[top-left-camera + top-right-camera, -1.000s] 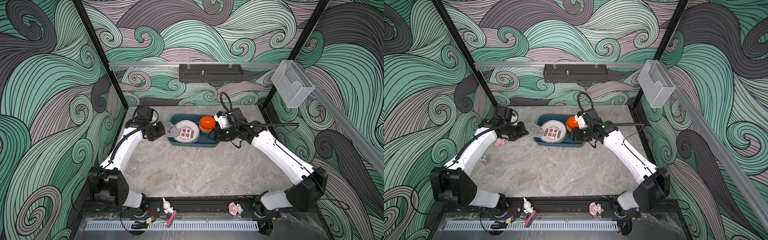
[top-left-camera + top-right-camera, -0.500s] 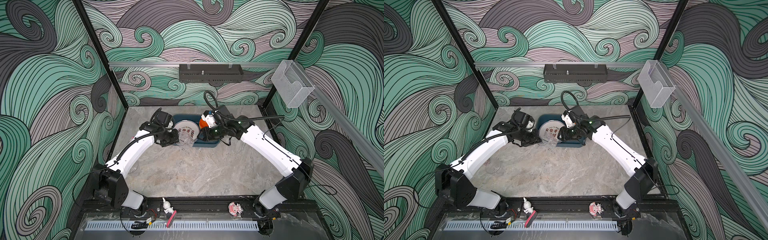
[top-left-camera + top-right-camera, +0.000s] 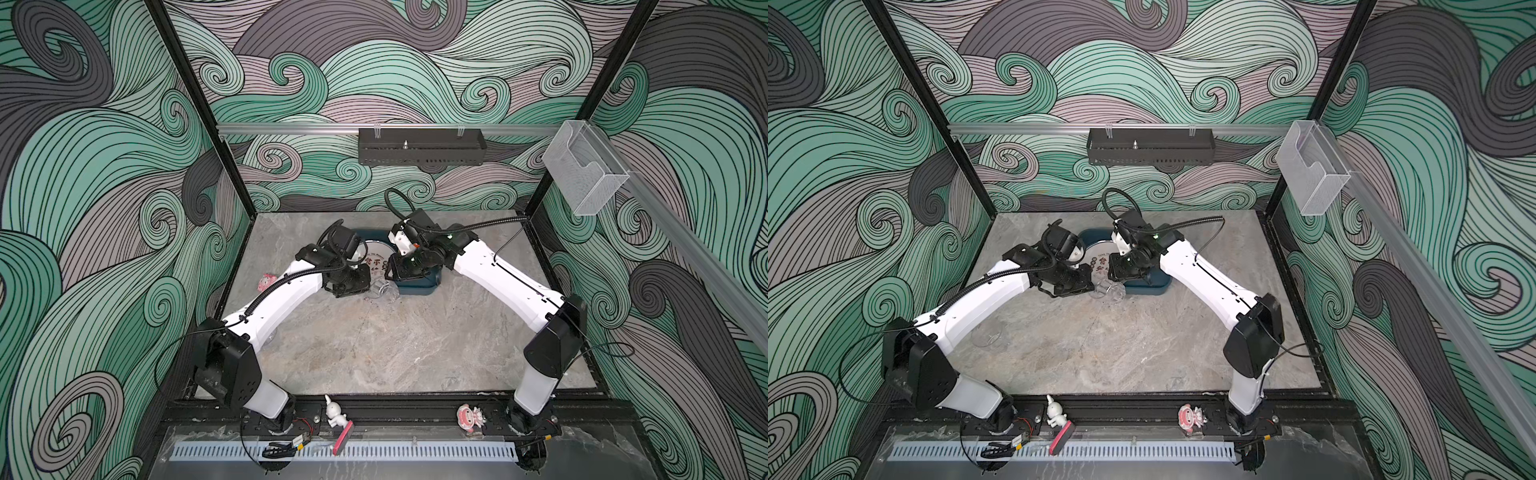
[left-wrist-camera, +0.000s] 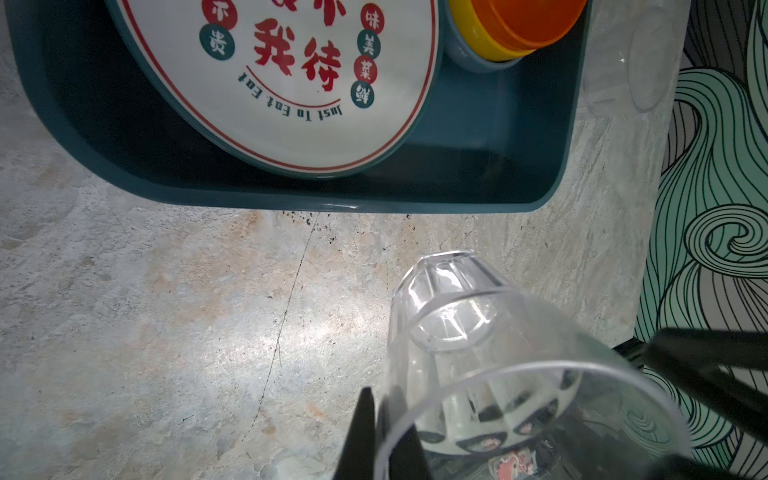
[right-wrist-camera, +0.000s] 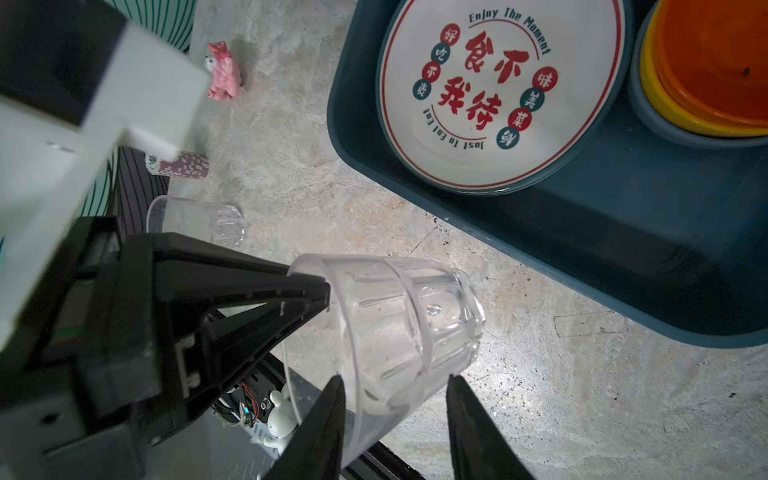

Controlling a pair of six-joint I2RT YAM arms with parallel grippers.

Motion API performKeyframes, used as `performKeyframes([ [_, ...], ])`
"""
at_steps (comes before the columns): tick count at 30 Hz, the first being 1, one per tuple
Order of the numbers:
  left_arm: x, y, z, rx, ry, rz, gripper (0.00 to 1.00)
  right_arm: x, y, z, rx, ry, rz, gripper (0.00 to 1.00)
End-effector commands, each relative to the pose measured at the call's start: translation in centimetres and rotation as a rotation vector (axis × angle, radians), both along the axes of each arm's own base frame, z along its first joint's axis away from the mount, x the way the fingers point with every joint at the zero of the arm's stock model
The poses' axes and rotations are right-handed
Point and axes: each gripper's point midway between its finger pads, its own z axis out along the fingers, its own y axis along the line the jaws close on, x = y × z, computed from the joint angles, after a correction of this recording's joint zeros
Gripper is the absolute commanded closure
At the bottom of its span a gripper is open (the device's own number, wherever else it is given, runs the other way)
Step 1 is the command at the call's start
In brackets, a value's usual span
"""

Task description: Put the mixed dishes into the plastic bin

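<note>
The tumbler is clear glass and hangs tilted just in front of the plastic bin. My left gripper is shut on its rim. My right gripper is open, both fingers beside the tumbler, not yet around it. In the bin lie a printed white plate and stacked orange, yellow and blue bowls.
A second tumbler lies on the table near the left arm. A pink figurine stands at the left wall. Two figurines stand on the front rail. A clear box and a black tray hang on the walls.
My left gripper has carried the tumbler from the bin's left side to its front. My right gripper has swung left from the bowls to come up beside the tumbler, its jaws narrowing slightly.
</note>
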Motion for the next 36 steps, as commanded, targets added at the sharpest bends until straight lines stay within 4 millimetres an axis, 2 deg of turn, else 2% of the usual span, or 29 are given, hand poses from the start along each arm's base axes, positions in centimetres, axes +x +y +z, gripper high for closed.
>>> performKeyframes([
  [1,0.6,-0.5,1.7,-0.009,-0.039,0.002,1.0,0.0,0.2,0.1,-0.025,-0.002,-0.003,0.59],
  [7,0.6,-0.6,1.9,-0.01,-0.044,-0.002,1.0,0.3,0.4,-1.3,-0.059,0.017,-0.005,0.64],
  [18,0.8,-0.8,3.1,-0.031,-0.065,0.009,0.94,0.5,-0.3,-2.6,-0.111,0.01,-0.009,0.89],
  [23,0.8,-0.9,4.0,-0.047,-0.079,0.014,0.89,0.8,-1.0,-2.6,-0.138,-0.016,-0.023,0.97],
  [30,0.8,-0.8,5.3,-0.071,-0.115,0.024,0.79,1.3,-2.3,-2.5,-0.172,-0.049,-0.053,1.0],
  [36,0.7,-0.6,5.5,-0.078,-0.128,0.038,0.7,1.9,-3.6,-2.0,-0.185,-0.073,-0.076,1.0],
])
